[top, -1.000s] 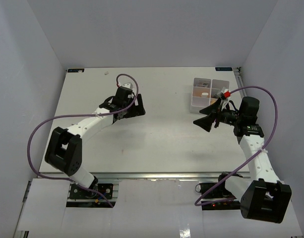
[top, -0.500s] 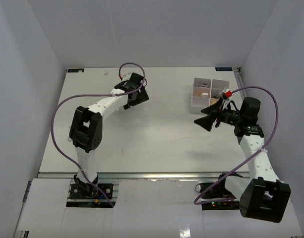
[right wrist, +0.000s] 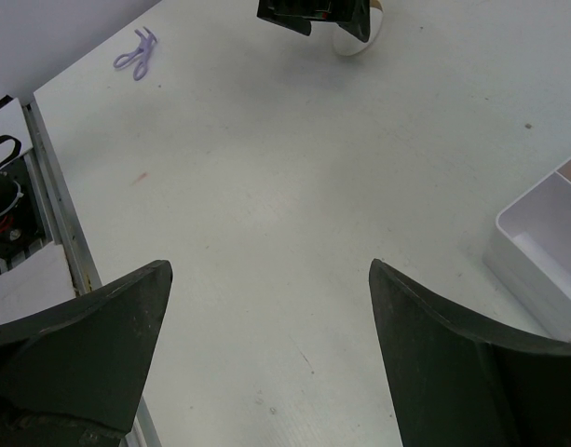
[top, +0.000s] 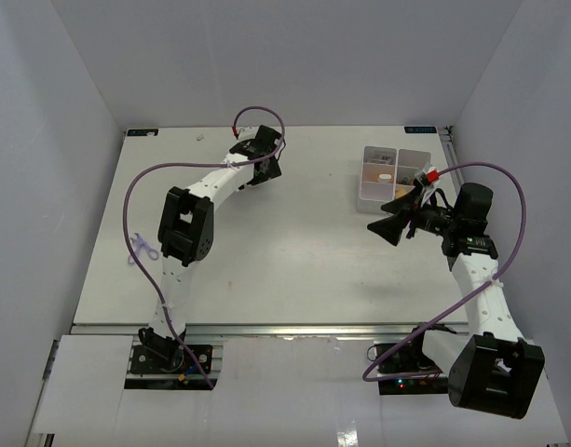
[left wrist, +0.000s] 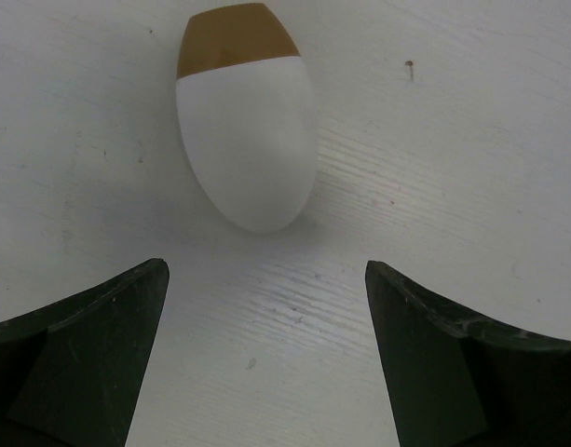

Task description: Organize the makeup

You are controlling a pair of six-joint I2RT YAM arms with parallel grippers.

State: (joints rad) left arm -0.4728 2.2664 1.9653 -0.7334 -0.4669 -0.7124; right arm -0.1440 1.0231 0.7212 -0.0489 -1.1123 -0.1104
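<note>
While the right gripper (right wrist: pixel 268 270) hangs wide and empty over bare table nearest the bases, the white box (top: pixel 371 196) just beyond it already holds tan and brown pieces, too small to name. Farthest out is the left gripper (left wrist: pixel 265 270), jaws wide, nothing held, just short of the white-and-brown oval piece (left wrist: pixel 246 140) lying flat. Judged nearly done: no other makeup but the purple eyelash curler lies loose. Only the left wrist view shows the oval clear of both fingers; from above the arm hides it.
</note>
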